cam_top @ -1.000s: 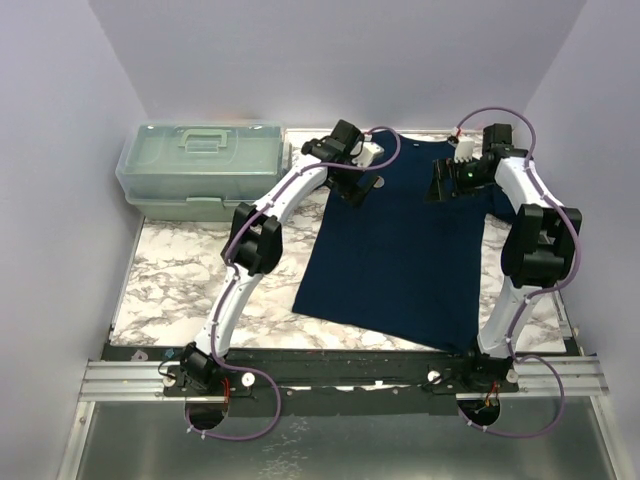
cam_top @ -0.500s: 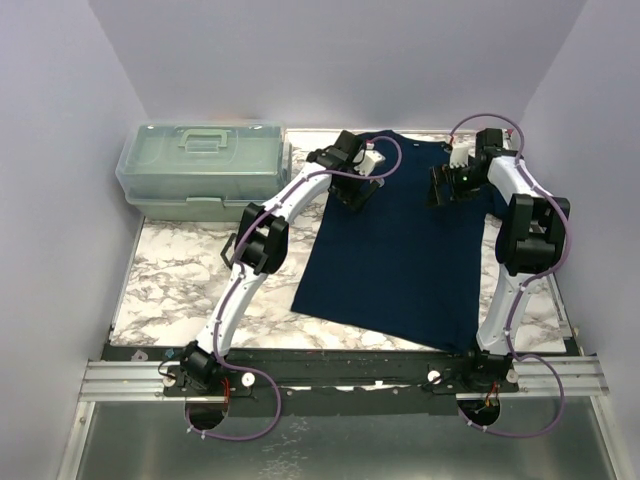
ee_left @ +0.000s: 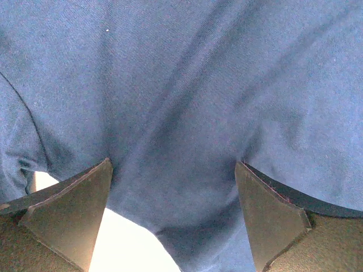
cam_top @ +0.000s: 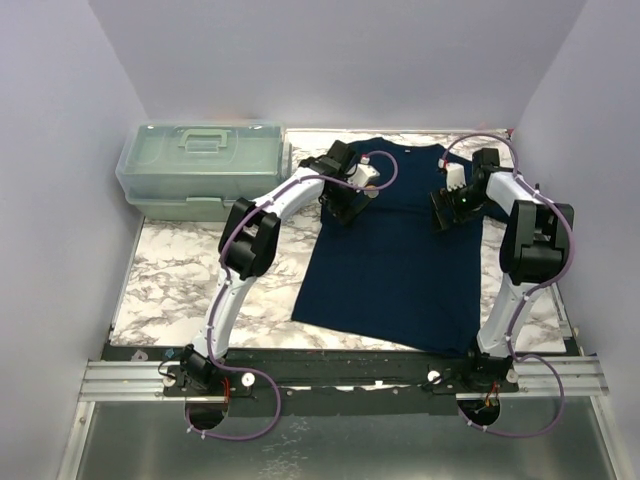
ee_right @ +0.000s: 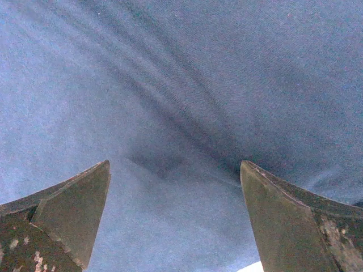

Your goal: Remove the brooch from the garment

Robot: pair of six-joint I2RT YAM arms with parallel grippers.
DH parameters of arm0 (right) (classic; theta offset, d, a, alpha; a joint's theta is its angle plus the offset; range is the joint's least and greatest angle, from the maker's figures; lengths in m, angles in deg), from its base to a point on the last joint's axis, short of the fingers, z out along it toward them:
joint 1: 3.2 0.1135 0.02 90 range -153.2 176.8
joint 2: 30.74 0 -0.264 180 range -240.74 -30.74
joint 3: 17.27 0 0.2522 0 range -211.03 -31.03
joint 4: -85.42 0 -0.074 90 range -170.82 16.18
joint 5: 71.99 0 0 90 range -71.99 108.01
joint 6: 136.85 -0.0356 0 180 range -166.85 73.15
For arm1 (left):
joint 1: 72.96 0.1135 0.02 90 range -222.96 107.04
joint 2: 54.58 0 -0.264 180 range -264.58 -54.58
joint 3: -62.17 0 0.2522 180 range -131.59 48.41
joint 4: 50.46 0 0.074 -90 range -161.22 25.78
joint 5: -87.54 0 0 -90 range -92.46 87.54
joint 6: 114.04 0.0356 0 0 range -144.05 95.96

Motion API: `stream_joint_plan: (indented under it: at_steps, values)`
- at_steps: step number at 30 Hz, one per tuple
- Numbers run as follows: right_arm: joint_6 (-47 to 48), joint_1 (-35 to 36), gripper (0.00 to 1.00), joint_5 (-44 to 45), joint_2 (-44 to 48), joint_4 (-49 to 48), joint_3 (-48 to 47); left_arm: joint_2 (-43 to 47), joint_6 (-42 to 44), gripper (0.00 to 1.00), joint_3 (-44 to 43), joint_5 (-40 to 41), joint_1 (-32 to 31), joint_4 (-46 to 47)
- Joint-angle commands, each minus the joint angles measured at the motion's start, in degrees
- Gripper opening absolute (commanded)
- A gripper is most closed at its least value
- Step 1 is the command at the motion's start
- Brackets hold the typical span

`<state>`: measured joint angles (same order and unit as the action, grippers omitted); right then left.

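Note:
The garment (cam_top: 400, 260) is a dark navy T-shirt lying flat on the marble table, collar at the far end. The brooch does not show in any view. My left gripper (cam_top: 340, 207) is low over the shirt's upper left, near its left edge. In the left wrist view it (ee_left: 173, 164) is open, with navy fabric (ee_left: 181, 102) between the wide-apart fingers and a bit of white table at the bottom left. My right gripper (cam_top: 445, 212) is low over the shirt's upper right. In the right wrist view it (ee_right: 175, 163) is open over wrinkled fabric (ee_right: 181, 85).
A pale green translucent toolbox (cam_top: 205, 170) with a lid handle stands at the back left. The marble table top (cam_top: 190, 270) shows left of the shirt. Lilac walls close in the back and both sides. The arms' base rail (cam_top: 340, 375) runs along the near edge.
Both grippers have moved nearer and down onto the shirt's chest area. The left gripper has come away from the collar; the right one has shifted slightly inward.

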<state>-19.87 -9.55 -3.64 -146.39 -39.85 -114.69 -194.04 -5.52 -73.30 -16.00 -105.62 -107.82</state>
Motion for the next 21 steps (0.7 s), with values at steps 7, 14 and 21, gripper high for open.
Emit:
stream_joint_plan:
  at_steps: [7, 14, 21]
  values:
    - [9.0, -0.1, 1.00, 6.5, 8.5, 6.4, 14.3, 8.9, 1.2, 0.90, 17.7, -3.8, -2.0, -3.3]
    - [12.4, -0.1, 1.00, 5.4, 15.4, 11.0, 22.8, 16.7, 1.7, 0.90, 28.8, -4.7, -3.3, -1.7]
    - [16.7, -0.1, 1.00, 5.0, 20.0, 16.0, 28.4, 24.2, 3.2, 0.90, 39.4, -4.5, -6.4, -0.6]
